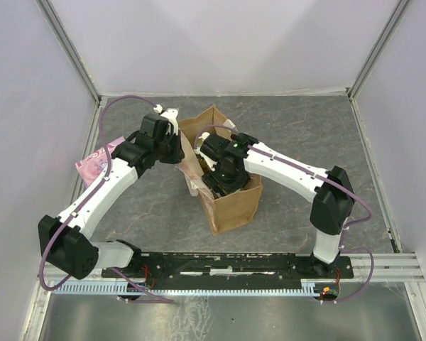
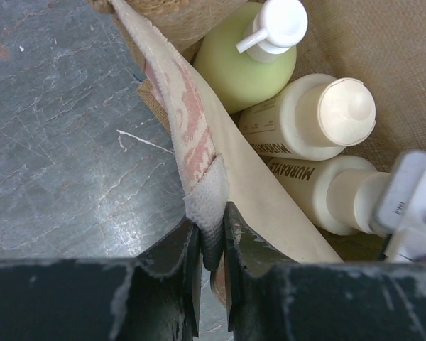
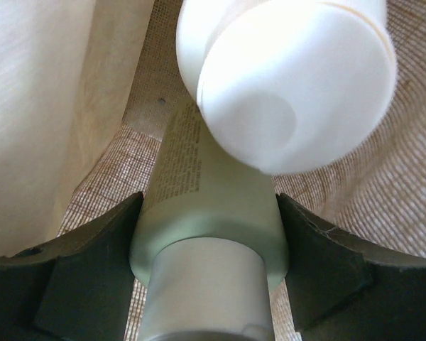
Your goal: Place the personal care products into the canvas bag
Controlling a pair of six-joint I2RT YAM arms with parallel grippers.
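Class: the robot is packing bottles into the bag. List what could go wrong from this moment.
1. The left pincer pinches only a thin strip at the rim of the bag; a slip could let that wall sag inward.
2. The right pincer holds the green bottle close against the cap of a cream bottle, so releasing may jam or knock it.

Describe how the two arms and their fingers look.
Both the left arm and the right arm have white shells with black joint housings. A mauve cable loops along each. A small green light glows near the right wrist. The left fingers are flat dark slabs, scuffed pale at the edges; the right fingers are dark and wedge-shaped.
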